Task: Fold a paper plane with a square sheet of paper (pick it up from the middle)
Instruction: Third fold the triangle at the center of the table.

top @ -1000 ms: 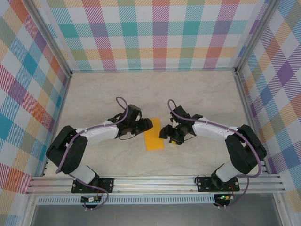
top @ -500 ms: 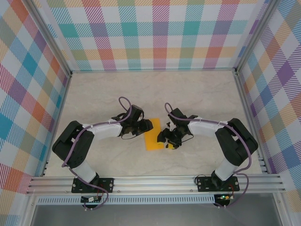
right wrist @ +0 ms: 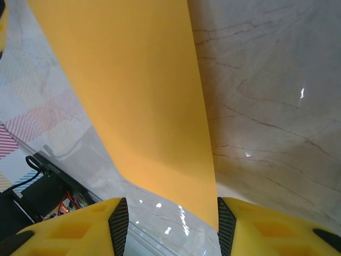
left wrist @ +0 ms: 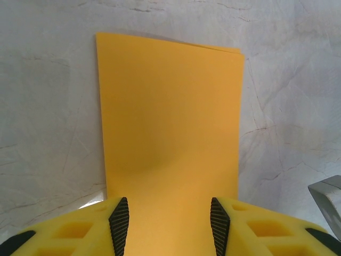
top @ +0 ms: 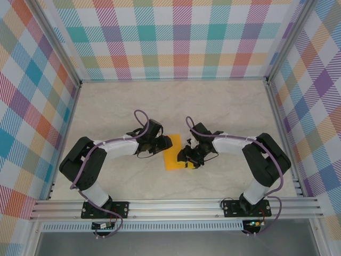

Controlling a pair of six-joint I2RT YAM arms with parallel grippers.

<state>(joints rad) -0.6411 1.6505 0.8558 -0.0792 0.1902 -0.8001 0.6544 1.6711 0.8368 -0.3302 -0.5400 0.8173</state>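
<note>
paper: the paper [top: 174,159] is lying at the centre of the top view, flat on the table [top: 229,106]. it is showing as a narrow orange rectangle, not yet a dart.
left gripper: the left gripper [top: 164,143] is sitting over the paper's upper left end. in its wrist view the jaws are standing apart with the paper running up between and under them, pinching nothing.
right gripper: the right gripper [top: 187,159] is reaching in at the lower right long edge, jaws parted too and clamping nothing. whether that edge is lifting, i cannot tell.
why: the two are facing each other across the paper, probably so one is steadying an end while the other is working an edge.
step: judging by the plain rectangle, the nose folds are waiting.
risk: thin paper is likely to slide if pushed from one side.
</note>
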